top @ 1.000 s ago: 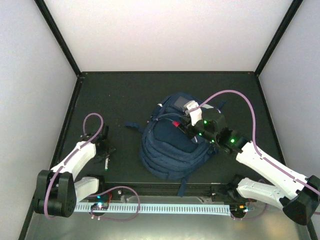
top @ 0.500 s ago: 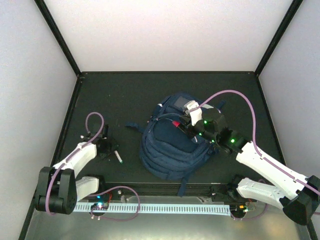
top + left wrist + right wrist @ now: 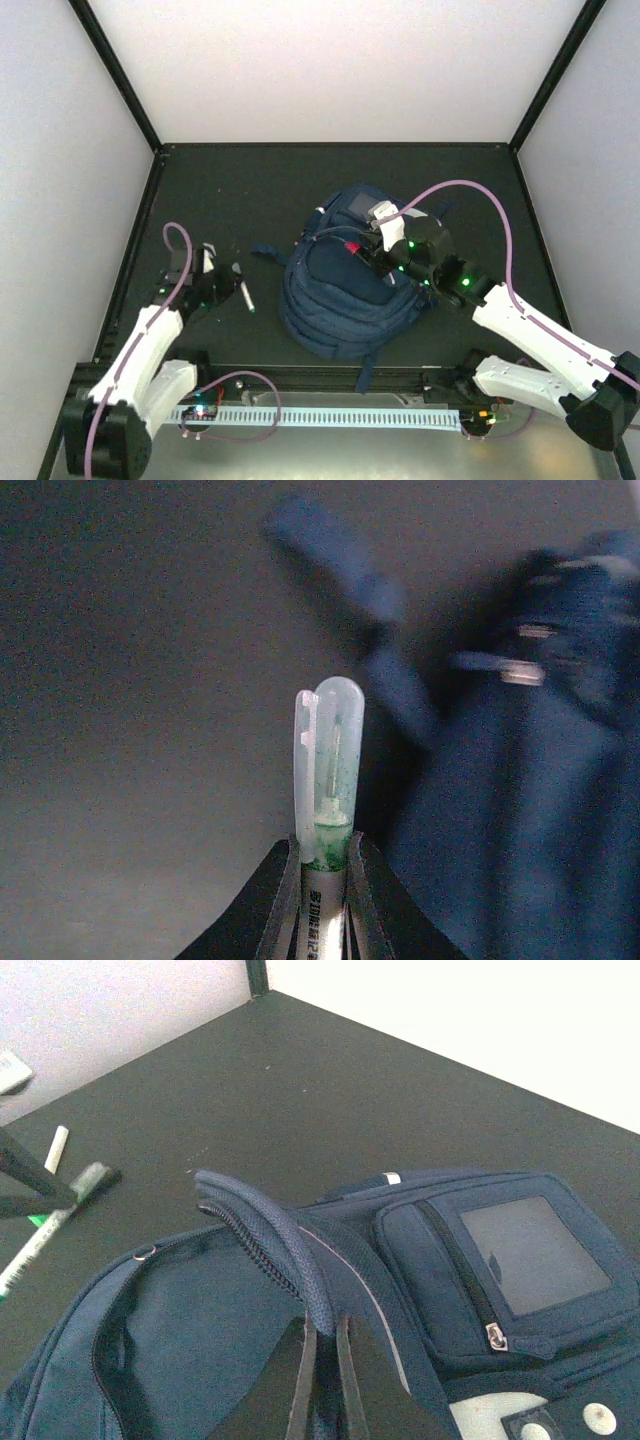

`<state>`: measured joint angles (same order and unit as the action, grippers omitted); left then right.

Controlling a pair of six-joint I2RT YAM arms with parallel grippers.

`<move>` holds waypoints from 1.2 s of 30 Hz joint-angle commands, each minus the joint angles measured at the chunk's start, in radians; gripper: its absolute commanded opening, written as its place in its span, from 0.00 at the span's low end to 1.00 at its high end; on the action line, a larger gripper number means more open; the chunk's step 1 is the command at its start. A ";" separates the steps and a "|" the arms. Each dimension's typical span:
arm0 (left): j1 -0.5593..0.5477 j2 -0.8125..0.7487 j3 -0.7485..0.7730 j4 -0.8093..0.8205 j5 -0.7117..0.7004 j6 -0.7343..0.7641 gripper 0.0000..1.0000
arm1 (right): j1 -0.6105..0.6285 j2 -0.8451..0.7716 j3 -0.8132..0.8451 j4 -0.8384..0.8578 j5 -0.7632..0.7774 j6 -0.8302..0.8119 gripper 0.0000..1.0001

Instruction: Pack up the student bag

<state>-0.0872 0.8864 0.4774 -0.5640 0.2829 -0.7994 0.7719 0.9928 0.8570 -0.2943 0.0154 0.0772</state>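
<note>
The left claw [image 3: 324, 848] is squeezed down tight on a pen [image 3: 330, 750], its jaws pinching the barrel low so the clear cap, smeared green inside, pokes out past the tips. In the overhead view that claw hangs at about 9 o'clock from the student bag [image 3: 340, 300], near it but apart, with the pen not over the opening yet. Across at roughly 1 o'clock from the bag's middle, the right claw [image 3: 322, 1345] is clamped shut on the zippered flap [image 3: 270, 1230], the navy edge pinched between its jaws and pulled up. A dark gap shows along the zipper line at the flap's 8 o'clock. The bag lies flat near the centre of the black table [image 3: 250, 190], its top with the pale buckle patch toward 12 o'clock. The pictures do not show what, if anything, is already inside. On progress, the opening looks ready and one item is in hand, so the pick seems done. What is left, judging from here, is carrying the pen toward 3 o'clock, dropping it through the gap, and zipping up.
</note>
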 commanded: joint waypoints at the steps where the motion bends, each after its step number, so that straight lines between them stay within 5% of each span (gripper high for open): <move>1: -0.013 -0.189 0.035 0.093 0.285 -0.117 0.09 | -0.010 -0.025 0.030 0.095 0.031 0.006 0.02; 6: -0.045 -0.372 -0.026 0.296 0.405 -0.420 0.09 | -0.010 -0.006 0.045 0.102 0.020 0.015 0.02; 9: -0.094 -0.494 -0.060 0.353 0.314 -0.617 0.15 | -0.010 -0.001 0.050 0.107 0.006 0.023 0.02; 14: -0.145 -0.609 -0.085 0.415 0.176 -0.765 0.08 | -0.010 0.000 0.051 0.115 -0.009 0.035 0.02; 21: -0.284 -0.477 -0.018 0.479 0.150 -0.750 0.06 | -0.010 -0.005 0.051 0.103 -0.005 0.038 0.02; 36: -0.871 -0.130 -0.014 0.796 -0.372 -0.866 0.05 | -0.010 -0.009 0.057 0.099 -0.007 0.039 0.02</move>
<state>-0.8616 0.6918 0.4232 0.0963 0.1062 -1.6012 0.7719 1.0016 0.8635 -0.2924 -0.0059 0.1040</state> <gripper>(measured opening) 0.098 0.060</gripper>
